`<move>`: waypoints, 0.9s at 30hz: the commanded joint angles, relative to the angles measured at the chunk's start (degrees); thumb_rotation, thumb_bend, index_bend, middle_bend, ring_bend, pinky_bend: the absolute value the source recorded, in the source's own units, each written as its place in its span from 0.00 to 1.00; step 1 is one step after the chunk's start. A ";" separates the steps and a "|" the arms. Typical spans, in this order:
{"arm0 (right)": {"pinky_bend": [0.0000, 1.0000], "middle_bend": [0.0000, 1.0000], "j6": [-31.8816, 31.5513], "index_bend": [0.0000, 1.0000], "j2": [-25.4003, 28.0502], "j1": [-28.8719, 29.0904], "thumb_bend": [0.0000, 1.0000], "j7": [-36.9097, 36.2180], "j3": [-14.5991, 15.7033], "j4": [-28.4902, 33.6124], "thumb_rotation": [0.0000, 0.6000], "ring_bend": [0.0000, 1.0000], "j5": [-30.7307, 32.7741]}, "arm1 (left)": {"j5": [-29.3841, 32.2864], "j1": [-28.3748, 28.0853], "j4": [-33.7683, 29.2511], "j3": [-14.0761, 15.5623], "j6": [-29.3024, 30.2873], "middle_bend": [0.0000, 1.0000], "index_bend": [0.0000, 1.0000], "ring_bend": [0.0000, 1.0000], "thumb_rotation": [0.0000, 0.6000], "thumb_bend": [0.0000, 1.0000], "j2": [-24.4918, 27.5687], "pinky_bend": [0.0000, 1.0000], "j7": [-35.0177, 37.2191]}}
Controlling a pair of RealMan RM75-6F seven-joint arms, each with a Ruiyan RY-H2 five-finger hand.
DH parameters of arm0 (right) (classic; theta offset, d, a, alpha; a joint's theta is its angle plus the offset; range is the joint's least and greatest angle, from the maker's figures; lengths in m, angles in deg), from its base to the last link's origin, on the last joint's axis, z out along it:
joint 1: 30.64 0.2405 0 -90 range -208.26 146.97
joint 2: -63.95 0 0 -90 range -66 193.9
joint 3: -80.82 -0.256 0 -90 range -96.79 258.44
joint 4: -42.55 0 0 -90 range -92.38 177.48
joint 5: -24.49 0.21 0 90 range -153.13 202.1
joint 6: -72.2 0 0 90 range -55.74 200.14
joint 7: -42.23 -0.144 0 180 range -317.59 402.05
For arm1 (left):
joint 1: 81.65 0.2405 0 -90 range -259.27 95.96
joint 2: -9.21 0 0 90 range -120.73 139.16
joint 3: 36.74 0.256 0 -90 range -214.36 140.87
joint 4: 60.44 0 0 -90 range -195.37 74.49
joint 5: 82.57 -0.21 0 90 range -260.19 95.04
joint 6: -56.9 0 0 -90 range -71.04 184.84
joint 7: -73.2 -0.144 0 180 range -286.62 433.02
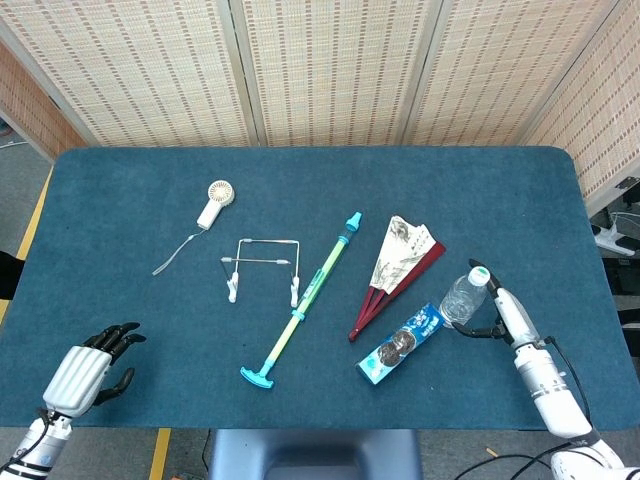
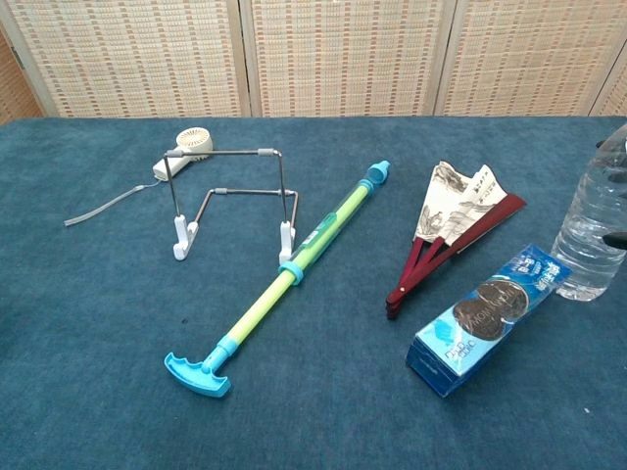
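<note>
Blue desk [image 1: 120,190] carries one water bottle [image 1: 463,297], one cookie box [image 1: 400,344], one folding fan [image 1: 395,274]. Right hand [image 1: 503,312] grasps the bottle beside the box; left hand [image 1: 88,368] rests released, well apart.

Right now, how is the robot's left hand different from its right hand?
The right hand is on the water bottle, its fingers around it, while the left hand holds nothing, with fingers loosely curled. The right hand is next to the cookie box; the left hand is by the table's near edge, away from every item. Both have silver backs and black fingers.
</note>
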 commanded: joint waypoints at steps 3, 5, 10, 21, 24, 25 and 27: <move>0.22 0.40 -0.34 0.23 -3.17 0.81 0.25 -2.77 -1.71 -2.80 1.00 0.25 1.71 | 0.01 -0.04 0.12 0.05 -0.24 0.16 0.27 0.18 1.00 0.43 -0.02 0.38 -0.23; 0.34 0.52 0.26 0.47 -3.85 1.07 0.31 -4.26 -2.11 -3.49 1.00 0.39 2.40 | 0.10 -0.10 -0.07 0.07 -0.48 0.16 0.27 0.18 1.00 0.43 0.01 0.38 -0.27; 0.51 0.68 0.38 0.74 -4.12 1.54 0.42 -4.99 -1.88 -4.27 1.00 0.56 1.53 | -0.08 -0.09 -0.07 0.14 -0.45 0.17 0.27 0.18 1.00 0.43 0.08 0.38 -0.52; 0.55 0.72 -9.46 0.79 1.45 2.48 0.45 -3.90 1.26 3.87 1.00 0.60 -13.10 | -0.26 -0.04 -0.30 0.15 -0.27 0.19 0.28 0.19 1.00 0.43 0.27 0.38 -0.32; 0.56 0.72 -9.13 0.80 1.78 2.36 0.46 8.24 0.35 2.46 1.00 0.60 -10.36 | -0.05 0.02 -0.29 0.07 -0.24 0.20 0.28 0.19 1.00 0.43 0.28 0.38 -0.04; 0.56 0.72 -9.56 0.80 1.34 2.10 0.46 13.21 -0.27 1.73 1.00 0.60 -8.97 | -0.03 0.01 -0.33 0.08 -0.29 0.20 0.28 0.19 1.00 0.43 0.30 0.38 0.08; 0.56 0.73 -12.48 0.80 -0.87 1.30 0.46 25.12 -2.19 -0.52 1.00 0.60 -5.97 | -0.12 -0.04 -0.30 0.12 -0.36 0.20 0.28 0.19 1.00 0.43 0.32 0.38 0.13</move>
